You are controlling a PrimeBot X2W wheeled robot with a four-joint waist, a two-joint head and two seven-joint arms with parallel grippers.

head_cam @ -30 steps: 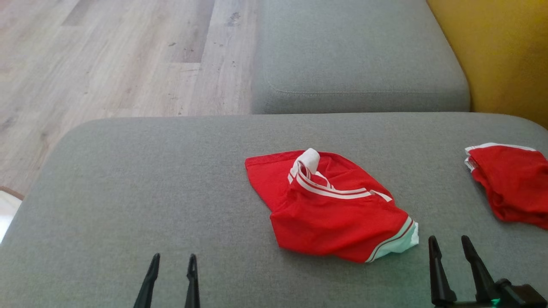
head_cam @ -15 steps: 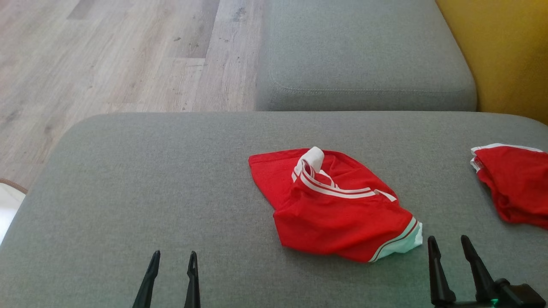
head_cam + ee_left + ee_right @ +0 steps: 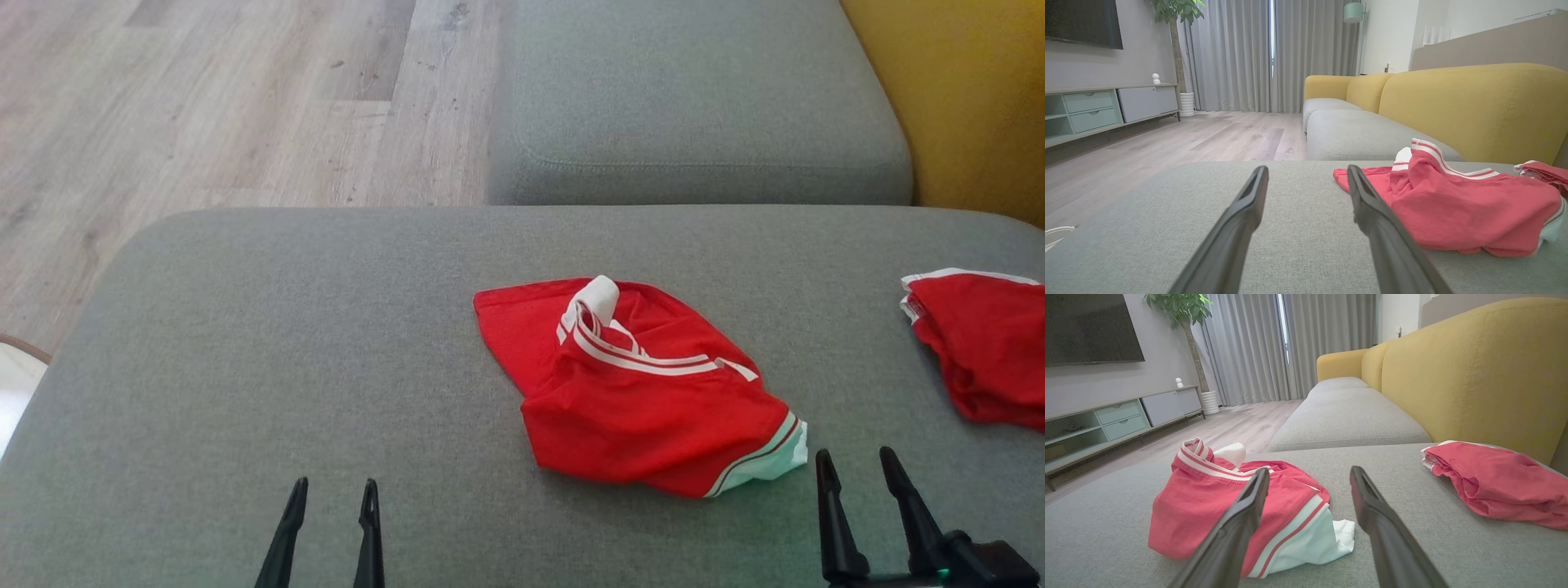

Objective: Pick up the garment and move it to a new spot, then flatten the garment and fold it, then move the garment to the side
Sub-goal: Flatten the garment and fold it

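A crumpled red garment (image 3: 637, 392) with white striped trim lies in a heap on the grey cushion (image 3: 286, 343), right of its middle. The left wrist view has the garment (image 3: 1453, 204) to the right of the fingers, and the right wrist view has it (image 3: 1229, 506) low on the left. My left gripper (image 3: 331, 490) stands open near the front edge, well to the garment's left. Just off the garment's near right corner my right gripper (image 3: 853, 459) is open too. Both hold nothing.
A second red garment (image 3: 980, 351) lies at the cushion's right edge. Beyond is another grey seat cushion (image 3: 694, 106) and the yellow sofa back (image 3: 980, 98). Wooden floor (image 3: 204, 106) lies to the far left.
The whole head picture has drifted slightly, so the camera moved. The garments and both grippers have not visibly moved.
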